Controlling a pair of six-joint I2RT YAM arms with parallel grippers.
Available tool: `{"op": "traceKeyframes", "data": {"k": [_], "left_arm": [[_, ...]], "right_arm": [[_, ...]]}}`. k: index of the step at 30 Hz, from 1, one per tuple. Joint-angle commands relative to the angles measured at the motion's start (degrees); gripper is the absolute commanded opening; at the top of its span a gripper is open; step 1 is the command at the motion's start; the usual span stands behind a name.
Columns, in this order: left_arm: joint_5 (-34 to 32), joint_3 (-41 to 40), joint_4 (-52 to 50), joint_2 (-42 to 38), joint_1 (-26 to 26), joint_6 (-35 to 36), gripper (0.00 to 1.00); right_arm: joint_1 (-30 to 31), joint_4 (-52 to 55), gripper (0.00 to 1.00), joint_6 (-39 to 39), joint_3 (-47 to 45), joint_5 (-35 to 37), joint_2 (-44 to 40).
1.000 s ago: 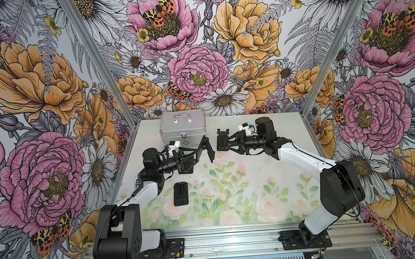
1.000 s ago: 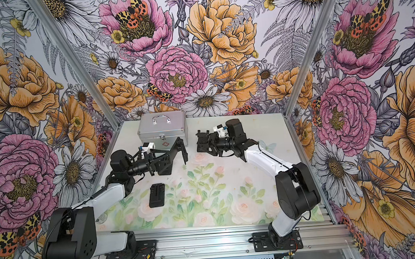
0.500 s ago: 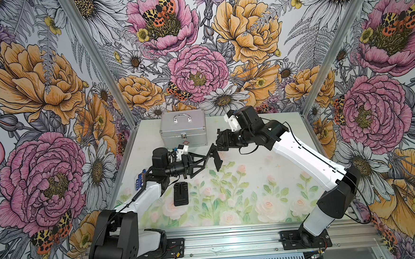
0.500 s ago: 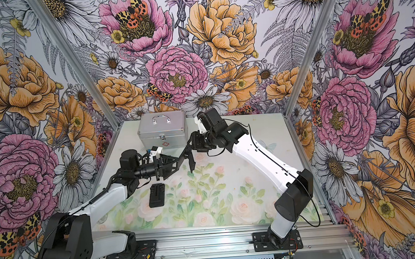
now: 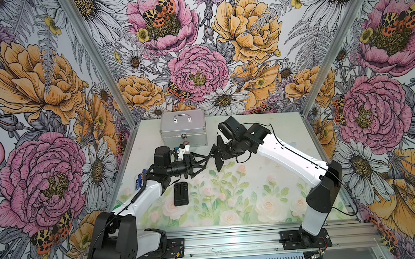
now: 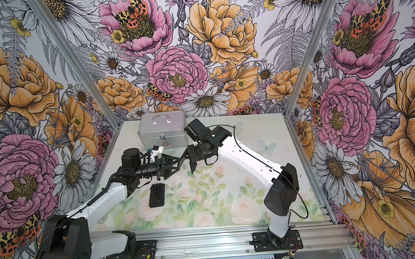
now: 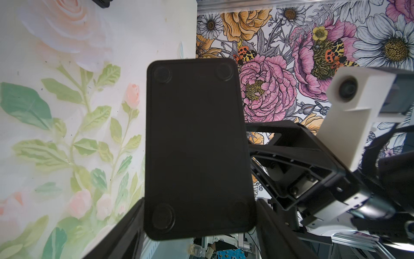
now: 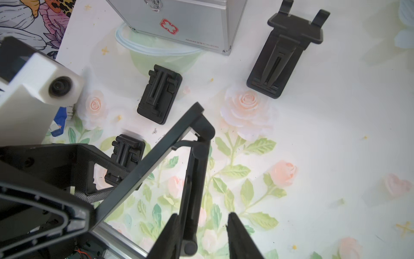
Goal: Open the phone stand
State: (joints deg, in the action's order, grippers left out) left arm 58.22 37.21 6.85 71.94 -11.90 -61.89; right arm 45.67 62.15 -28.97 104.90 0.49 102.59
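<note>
The phone stand point(image 7: 197, 145) hangs in the air just in front of the silver case point(image 5: 183, 129), off the case's front corner on the right arm's side and above the counter point(image 5: 255, 193). The left pincer point(image 7: 200, 201) grips it across the width of its base plate. The plate's four round feet face the left wrist camera, and it fills the middle of that view and hides the hinge side behind it. In both top views the stand is only a dark sliver among black fingers, so contact there is hard to make out.

The right wrist view shows the plate edge-on, with the leg running down between the fingers of the right pincer point(image 8: 202, 214). That pincer stands open around the leg. The leg sits close against one finger, though I cannot tell whether they touch, and the other finger is clear of it.

That view also shows an open stand point(image 8: 286, 56) near the case's corner, its prongs close to the frame edge. A nearer folded stand point(image 8: 159, 101) and a farther folded stand point(image 8: 125, 157) lie in front of the case, the farther one partly behind a left finger. In the top views only one folded stand point(image 5: 180, 194) shows, well in front of the case; the arms cover the rest.

A second ago the right arm lay low and level beside the case with its jaws wider. Its wrist has since risen and tipped down at the stand, and the jaws have narrowed. The left grip is unchanged.
</note>
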Motion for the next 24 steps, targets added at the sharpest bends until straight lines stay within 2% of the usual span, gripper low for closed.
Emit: {"op": "traceKeyframes", "data": {"k": [1, 7, 12, 14, 17, 24], "left_arm": [[-0.36, 1.45, 0.36, -1.98, -0.33, 1.77, 0.46], [-0.01, 1.42, 0.35, -2.28, -0.73, 1.59, 0.46], [0.18, 1.45, 0.35, -2.39, -0.93, 1.59, 0.46], [0.28, 1.41, 0.36, -2.40, -0.94, 1.58, 0.46], [0.43, 1.55, 0.35, -2.33, -1.03, 1.70, 0.46], [0.05, 2.40, -0.79, -2.37, 0.37, 2.89, 0.46]], "right_arm": [[1.39, 0.08, 0.38, 0.67, 2.19, 1.36, 1.33], [2.10, -0.29, 0.36, 0.69, 3.49, 1.25, 3.12], [2.41, -0.32, 0.25, 0.43, 3.88, 2.32, 3.84], [2.41, -0.36, 0.18, 0.60, 4.03, 2.39, 4.25], [2.41, -0.34, 0.00, 0.54, 4.04, 2.50, 4.54], [2.51, -0.36, 0.00, 1.04, 2.44, 2.01, 2.88]]}}
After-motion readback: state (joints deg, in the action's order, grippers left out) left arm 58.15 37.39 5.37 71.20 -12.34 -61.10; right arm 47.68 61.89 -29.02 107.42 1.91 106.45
